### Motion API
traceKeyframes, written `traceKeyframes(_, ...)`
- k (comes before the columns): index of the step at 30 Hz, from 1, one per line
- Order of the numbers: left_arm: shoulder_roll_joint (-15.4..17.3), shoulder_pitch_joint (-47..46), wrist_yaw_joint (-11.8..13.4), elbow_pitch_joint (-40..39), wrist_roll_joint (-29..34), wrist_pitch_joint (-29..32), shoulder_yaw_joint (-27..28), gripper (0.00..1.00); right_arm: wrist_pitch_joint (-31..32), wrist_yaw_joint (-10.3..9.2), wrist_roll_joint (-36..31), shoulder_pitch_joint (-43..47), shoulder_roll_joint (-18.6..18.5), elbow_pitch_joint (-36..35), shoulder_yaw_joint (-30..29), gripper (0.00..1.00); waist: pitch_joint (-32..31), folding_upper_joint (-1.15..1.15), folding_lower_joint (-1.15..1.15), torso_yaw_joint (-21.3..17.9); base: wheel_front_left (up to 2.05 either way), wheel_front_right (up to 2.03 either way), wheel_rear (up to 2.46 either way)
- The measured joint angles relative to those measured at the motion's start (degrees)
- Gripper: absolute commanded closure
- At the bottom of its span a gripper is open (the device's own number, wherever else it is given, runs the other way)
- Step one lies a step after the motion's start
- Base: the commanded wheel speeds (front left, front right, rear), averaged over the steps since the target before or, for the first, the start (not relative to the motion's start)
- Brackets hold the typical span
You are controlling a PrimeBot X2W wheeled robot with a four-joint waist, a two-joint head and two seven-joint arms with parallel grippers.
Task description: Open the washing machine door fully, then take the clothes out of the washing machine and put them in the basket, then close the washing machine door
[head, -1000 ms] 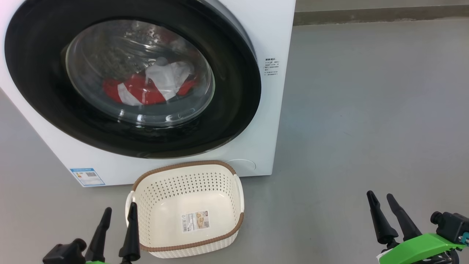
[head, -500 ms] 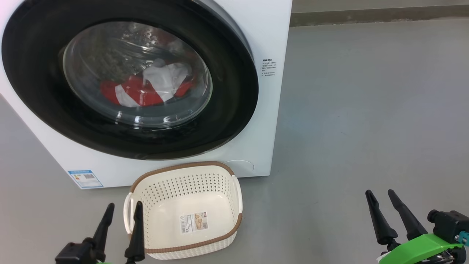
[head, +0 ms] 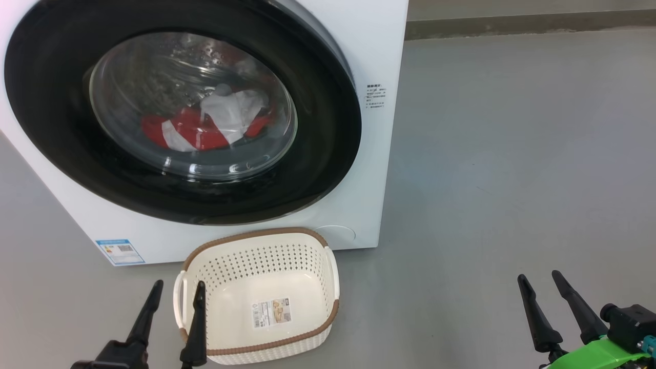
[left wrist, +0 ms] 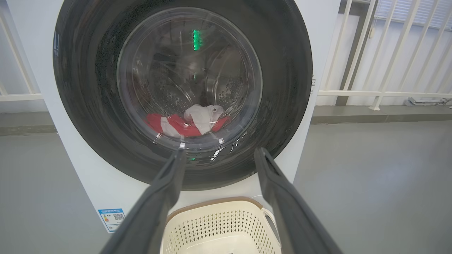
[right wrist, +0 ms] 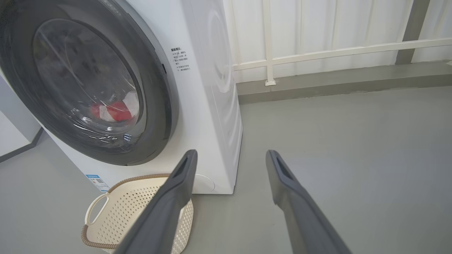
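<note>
The white washing machine [head: 382, 46] fills the upper left of the head view. Its round washing machine door [head: 318, 169] with the black rim sits shut against the front. Through the glass, red and white clothes [head: 205, 125] lie in the drum. The cream basket [head: 246, 256] stands empty on the floor just in front of the machine. My left gripper [head: 177, 287] is open at the basket's left handle, holding nothing. My right gripper [head: 538, 279] is open over bare floor at the lower right. In the left wrist view the door [left wrist: 289, 88], clothes [left wrist: 190, 121] and basket [left wrist: 219, 220] lie straight ahead.
Grey floor [head: 512, 154] spreads to the right of the machine. A low kerb [head: 512, 23] runs along the back. White railing bars [right wrist: 317, 53] stand behind the machine in the right wrist view. A blue sticker [head: 119, 251] sits at the machine's lower left corner.
Both grippers have stayed at about the same height in the head view, and the left one has edged right toward the basket. The whole picture has shifted a little. Both stay open.
</note>
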Motion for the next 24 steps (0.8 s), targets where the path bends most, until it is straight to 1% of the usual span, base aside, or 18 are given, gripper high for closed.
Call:
traceKeyframes(2,0.0,0.0,0.0,0.0,0.7,-0.1,0.0,0.0,-0.2,0.0,-1.3,0.0,0.0,0.0,-0.3,0.0,-0.1,0.0,0.0,0.0,0.0,0.0,0.0)
traceKeyframes(8,0.0,0.0,0.2,0.4,0.5,-0.1,0.8,0.0,-0.2,0.0,-1.5,2.1,0.5,-0.1,-2.3,0.0,-0.4,0.0,0.0,0.1,0.0,0.0,0.0)
traceKeyframes(13,0.0,0.1,0.6,1.0,-0.4,-0.1,1.1,0.0,-0.2,0.0,-1.6,2.2,1.4,-0.2,-3.2,0.0,-0.4,0.0,0.0,0.1,0.0,0.0,0.0)
traceKeyframes(24,0.0,0.2,1.4,1.7,-0.9,-0.1,1.0,0.0,-0.2,0.0,-2.1,3.1,2.2,-0.7,-5.5,0.0,-0.3,0.0,0.0,0.2,0.0,0.0,0.0)
